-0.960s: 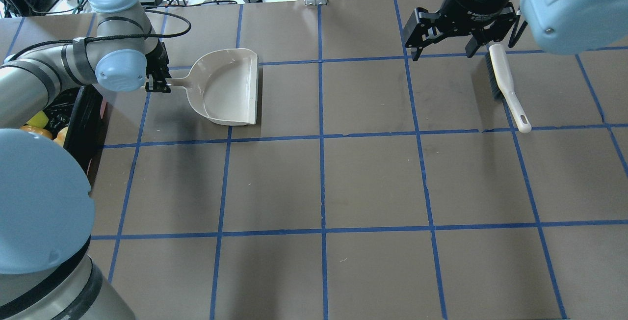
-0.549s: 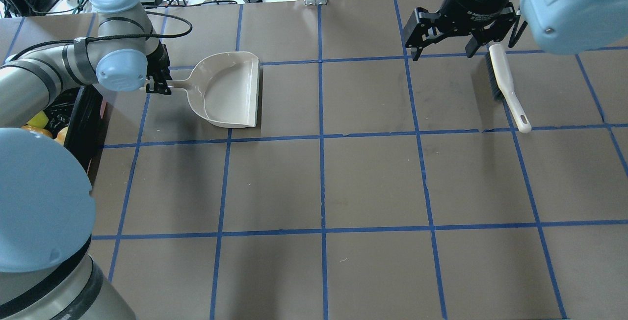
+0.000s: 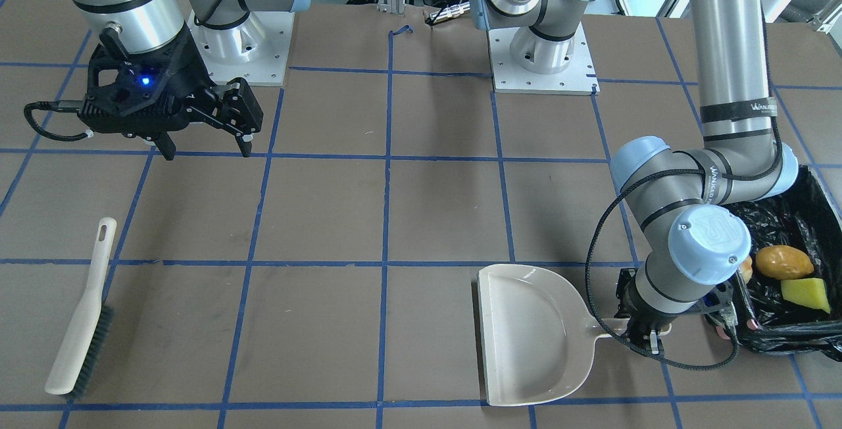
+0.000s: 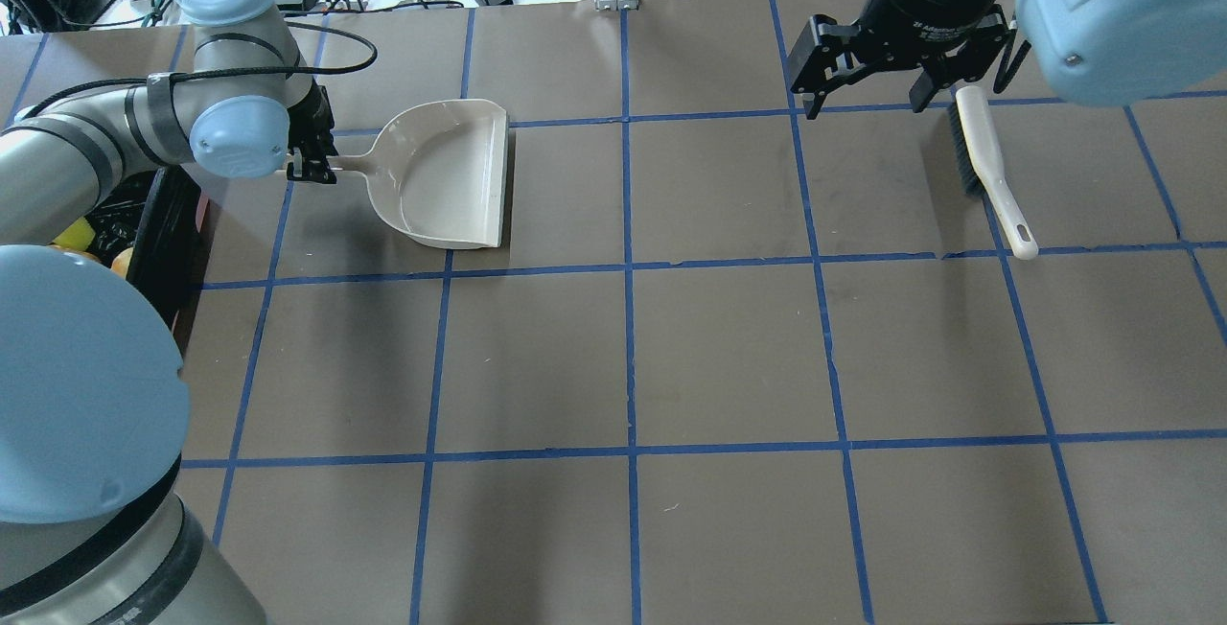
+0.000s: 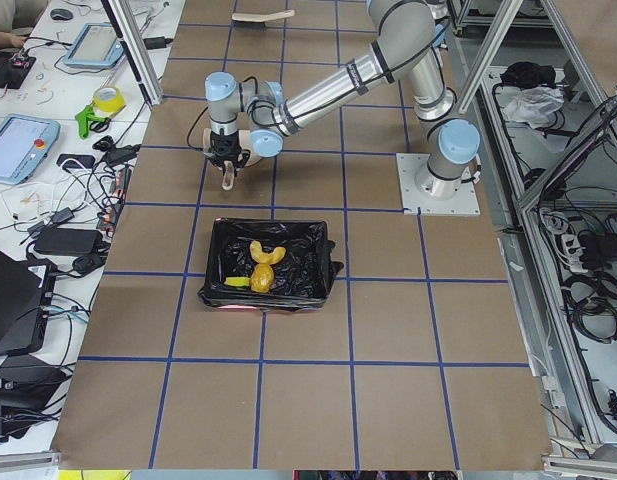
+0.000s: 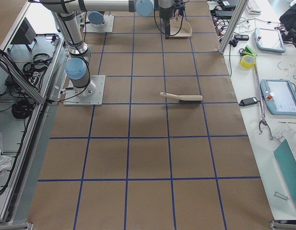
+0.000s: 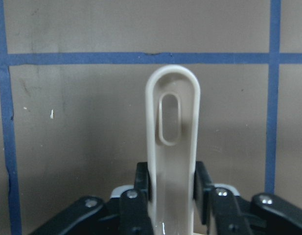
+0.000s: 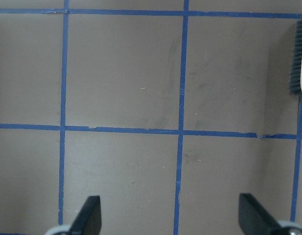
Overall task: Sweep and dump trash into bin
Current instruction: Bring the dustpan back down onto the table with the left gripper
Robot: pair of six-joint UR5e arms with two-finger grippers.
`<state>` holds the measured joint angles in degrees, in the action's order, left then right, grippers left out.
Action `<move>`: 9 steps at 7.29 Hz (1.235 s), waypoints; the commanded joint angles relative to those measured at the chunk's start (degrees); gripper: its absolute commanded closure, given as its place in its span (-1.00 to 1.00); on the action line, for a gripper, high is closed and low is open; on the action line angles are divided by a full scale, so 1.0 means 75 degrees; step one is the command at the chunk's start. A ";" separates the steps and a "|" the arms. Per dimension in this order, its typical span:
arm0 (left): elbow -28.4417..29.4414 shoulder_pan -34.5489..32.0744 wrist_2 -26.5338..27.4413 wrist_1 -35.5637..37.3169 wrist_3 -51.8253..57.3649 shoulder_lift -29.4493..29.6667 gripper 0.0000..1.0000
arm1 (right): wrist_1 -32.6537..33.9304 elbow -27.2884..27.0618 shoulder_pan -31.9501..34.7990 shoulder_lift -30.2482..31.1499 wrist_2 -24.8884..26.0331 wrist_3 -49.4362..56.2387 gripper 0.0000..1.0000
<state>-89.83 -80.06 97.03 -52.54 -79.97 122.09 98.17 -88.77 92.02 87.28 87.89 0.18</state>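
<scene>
The trash lies inside the bin (image 3: 814, 185): a yellow-brown lump (image 3: 783, 261), a green-and-yellow sponge wedge (image 3: 806, 293) and a golden piece half hidden behind my left arm. The bin (image 5: 318, 270) is lined with a black bag and stands at the table's left edge. My left gripper (image 3: 648, 342) (image 4: 309, 165) (image 7: 173, 183) is shut on the handle of the beige dustpan (image 3: 533, 330) (image 4: 446, 174), which is held just above the table beside the bin. My right gripper (image 3: 207, 151) (image 4: 868, 107) (image 8: 173, 218) hangs open and empty above the table.
A beige brush (image 3: 82, 324) (image 4: 987, 170) (image 6: 181, 98) lies on the table just beside the right gripper, its bristles toward the table's far side. Blue tape lines grid the brown table. Cables and devices crowd the bench beyond the far edge.
The left gripper and the dustpan have barely moved. The right arm and the brush have not moved.
</scene>
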 commanded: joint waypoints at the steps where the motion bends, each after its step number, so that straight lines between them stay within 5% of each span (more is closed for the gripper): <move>1: 0.0221 0.0010 0.0024 0.0032 0.0220 0.0033 1.00 | 0.0000 0.0000 0.0000 0.0000 0.0000 0.0000 -1.00; 6: 0.0153 0.0010 0.0047 0.0032 0.0397 0.0104 1.00 | 0.0000 0.0000 0.0000 0.0000 0.0000 0.0000 -1.00; 7: 0.0141 0.0010 0.0140 0.0032 0.0409 0.0069 0.57 | 0.0000 0.0000 0.0000 0.0000 0.0000 0.0000 -1.00; 9: 0.0141 0.0010 0.0807 0.0021 0.0409 0.0011 -0.61 | 0.0000 0.0000 0.0000 0.0000 0.0000 0.0000 -1.00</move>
<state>-88.78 -79.94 100.71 -52.31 -76.88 122.49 98.17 -88.77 92.02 87.28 87.89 0.18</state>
